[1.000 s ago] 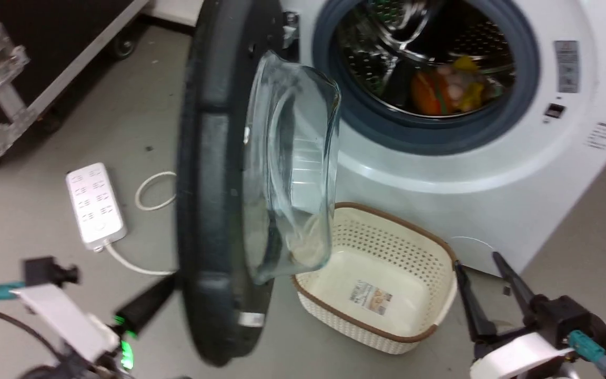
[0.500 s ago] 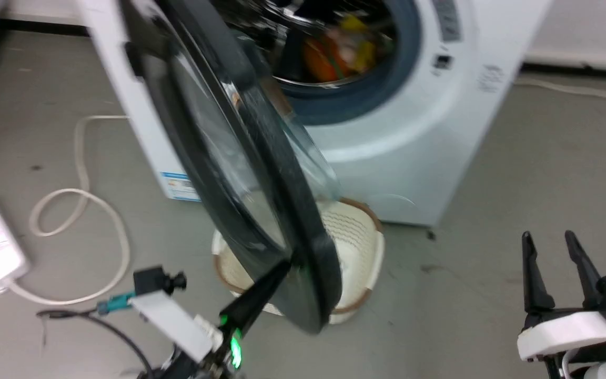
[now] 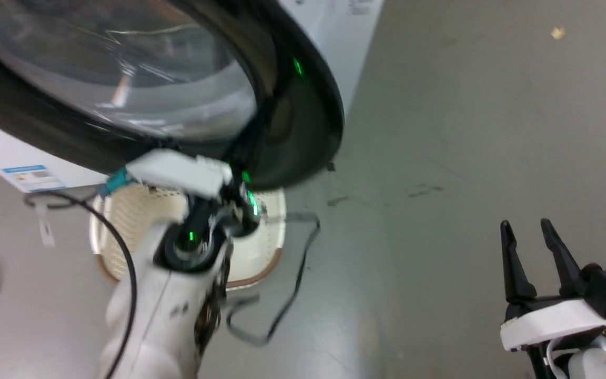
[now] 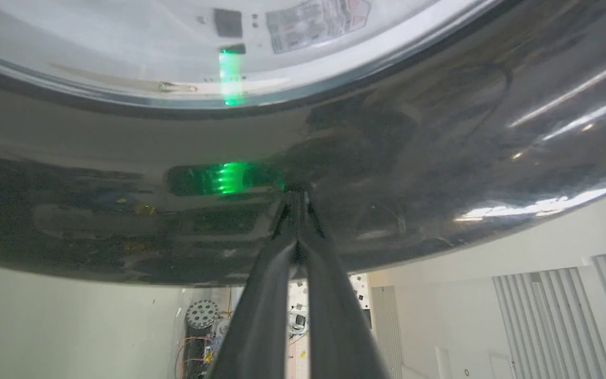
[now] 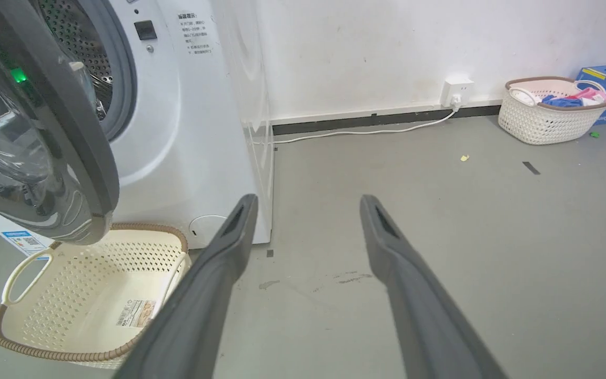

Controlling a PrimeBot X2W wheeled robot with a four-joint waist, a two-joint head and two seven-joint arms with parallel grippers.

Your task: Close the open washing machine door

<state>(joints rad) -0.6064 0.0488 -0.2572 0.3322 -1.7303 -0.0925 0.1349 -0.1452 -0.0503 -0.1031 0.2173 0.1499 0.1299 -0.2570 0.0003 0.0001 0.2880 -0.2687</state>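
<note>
Left wrist view: left tool [image 4: 296, 199], fingers together, empty, touches the door [image 4: 440, 158] rim. A steady push should latch it. Right tool [image 3: 525, 225] hangs spread, empty.

The head camera looked steeply down at the floor [image 3: 440, 158] with the door [image 3: 292, 116] close at eleven o'clock, the left wrist camera faced that door's glossy rim from almost against it, and the right wrist camera looked low across the floor, sharing door and basket [image 5: 71, 295] with the head view.
</note>
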